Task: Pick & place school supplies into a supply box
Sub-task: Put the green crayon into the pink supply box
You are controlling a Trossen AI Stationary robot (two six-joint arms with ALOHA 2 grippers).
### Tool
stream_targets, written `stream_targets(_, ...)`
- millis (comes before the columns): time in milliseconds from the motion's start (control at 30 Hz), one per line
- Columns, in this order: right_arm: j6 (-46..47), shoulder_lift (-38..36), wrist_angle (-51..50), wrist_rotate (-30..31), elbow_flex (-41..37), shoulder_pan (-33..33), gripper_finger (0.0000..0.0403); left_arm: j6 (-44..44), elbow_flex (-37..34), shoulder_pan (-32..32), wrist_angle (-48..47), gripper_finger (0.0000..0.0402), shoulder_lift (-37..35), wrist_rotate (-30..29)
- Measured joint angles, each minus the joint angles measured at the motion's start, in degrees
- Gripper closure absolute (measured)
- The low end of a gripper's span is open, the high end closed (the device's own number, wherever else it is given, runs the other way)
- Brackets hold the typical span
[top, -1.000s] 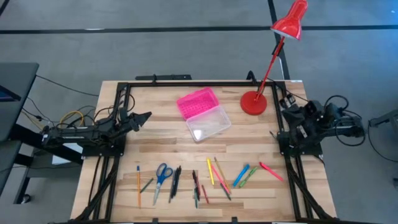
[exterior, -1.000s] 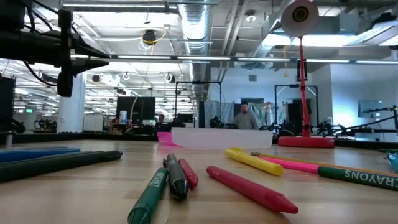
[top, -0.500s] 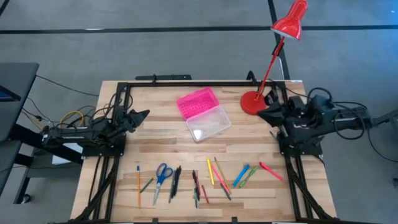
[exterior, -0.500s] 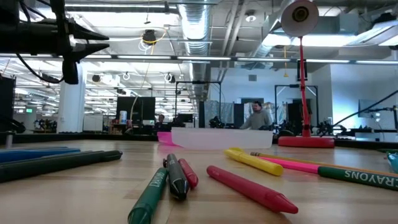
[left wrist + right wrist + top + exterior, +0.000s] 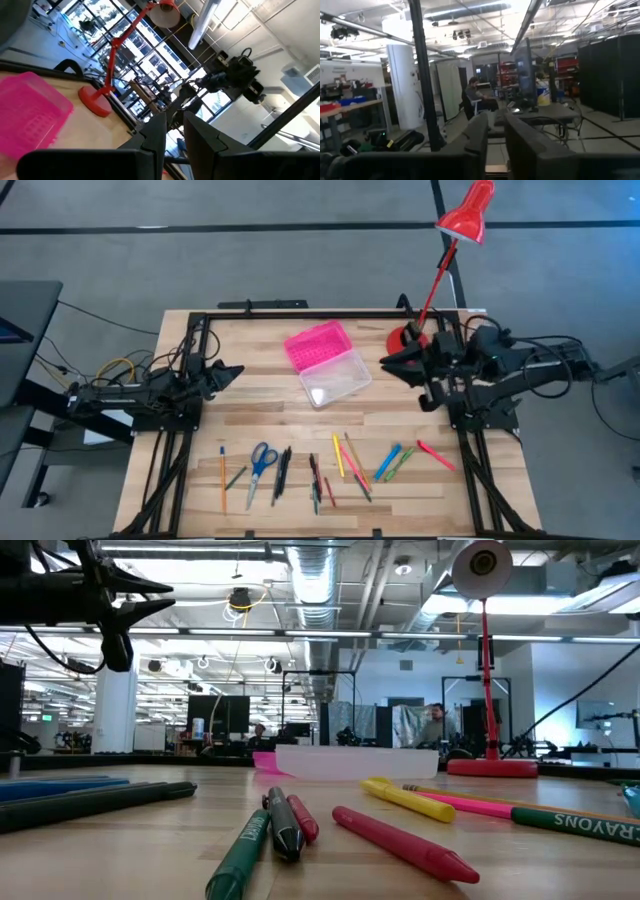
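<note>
**Supply box sits open and unfilled; every item is yet to be picked**

The supply box [image 5: 326,363], a small rectangular clear plastic case with a bright pink textured hinged lid, lies near the middle of the pale wooden surface [image 5: 250,415] with its lid folded back. You can see nothing coloured inside the clear base, so by my reading nothing has been placed yet.

All the school supplies lie in a loose row along the near edge, well apart from the box: an orange pencil [image 5: 222,477], the small blue-handled scissors [image 5: 260,461], dark pens [image 5: 283,471], a yellow crayon [image 5: 338,457], blue and green markers [image 5: 391,462] and a pink-red crayon [image 5: 436,455]. The low view shows the same crayons lying loose on the wood.

Your left gripper [image 5: 232,372] hovers over the left side of the surface, carrying nothing, its jaws a narrow slit apart in its wrist view. Your right gripper [image 5: 390,364] reaches in beside the red desk lamp's base [image 5: 402,337], jaws slightly parted and empty.

So the whole job remains: you have each item to pick and drop in.
</note>
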Motion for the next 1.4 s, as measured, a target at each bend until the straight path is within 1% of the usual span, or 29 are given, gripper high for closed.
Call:
stream_targets(100,0.0,4.0,-0.3,0.0,2.6,0.6,0.03,-0.3,0.0,0.0,0.3,0.034,0.0,1.2)
stream_targets(200,0.0,6.5,-1.0,0.0,4.6,1.1,0.027,-0.2,0.0,-0.1,3.9,0.034,0.0,6.2)
stream_targets(267,0.0,7.7,-2.4,0.0,5.7,1.6,0.0255,1.7,0.3,-0.7,7.0,0.034,0.0,8.5)
stream_targets(333,0.0,8.9,-3.6,0.0,6.4,1.8,0.0243,5.4,2.0,-1.4,7.4,0.034,0.1,9.1)
stream_targets(467,0.0,10.2,-3.4,-0.1,7.8,1.8,0.0231,14.4,7.1,-2.3,10.1,0.034,0.0,9.2)
stream_targets(533,0.0,10.3,-3.5,-0.1,8.0,1.8,0.023,17.7,9.4,-2.7,9.9,0.034,0.6,9.2)
stream_targets(600,0.0,10.3,-3.5,-0.1,8.1,1.8,0.0231,20.3,12.1,-3.0,9.8,0.034,1.5,9.5)
stream_targets(733,0.0,10.2,-3.5,-0.1,8.1,1.8,0.0236,23.1,17.3,-3.0,10.2,0.034,4.8,12.7)
stream_targets(833,0.0,10.2,-3.5,-0.1,8.1,1.8,0.024,24.3,21.5,-3.0,11.9,0.034,10.4,16.2)
stream_targets(933,0.0,10.3,-3.6,-0.1,8.1,1.7,0.0243,26.6,26.9,-3.0,13.9,0.034,18.1,21.0)
stream_targets(1067,0.0,10.3,-3.5,-0.1,8.1,1.3,0.0247,31.4,35.7,-3.0,13.1,0.034,29.2,25.8)
stream_targets(1133,0.1,10.3,-3.6,0.0,8.1,1.5,0.0248,33.5,40.2,-3.0,11.1,0.034,34.3,28.0)
stream_targets(1233,0.5,10.1,-4.6,0.0,8.1,2.3,0.0249,34.7,47.3,-3.0,3.4,0.034,40.6,31.0)
stream_targets(1333,2.9,10.2,-9.4,-0.1,8.1,3.1,0.0251,33.9,54.3,-3.5,-10.2,0.034,46.2,31.6)
stream_targets(1400,5.4,10.2,-13.3,-0.1,8.1,3.7,0.025,33.9,58.3,-5.0,-18.4,0.034,49.8,31.2)
